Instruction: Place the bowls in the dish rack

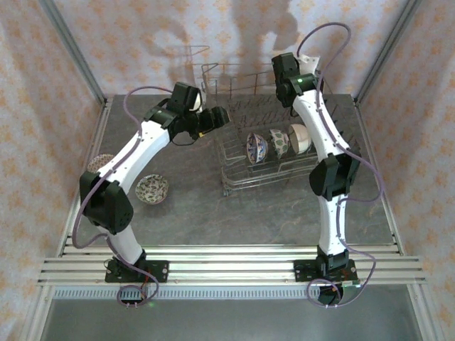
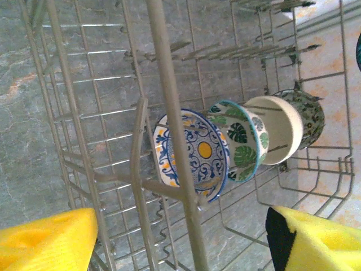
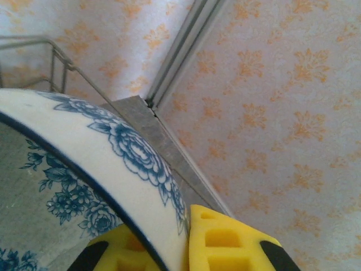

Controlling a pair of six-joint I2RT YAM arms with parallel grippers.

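A dish rack [image 2: 137, 141] wire [image 2: 167, 90] crosses before three upright bowls [image 2: 194, 152].

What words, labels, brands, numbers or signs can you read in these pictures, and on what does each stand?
None: no readable word, number or sign anywhere.
The dish rack is bare wire.
The racked bowls and the blue-flowered bowl carry painted patterns only, no lettering.

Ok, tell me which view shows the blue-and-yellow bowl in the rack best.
Left wrist: the blue-and-yellow bowl stands on edge mid-frame, its inside pattern clear. Top external shows it small, leftmost in the dish rack.
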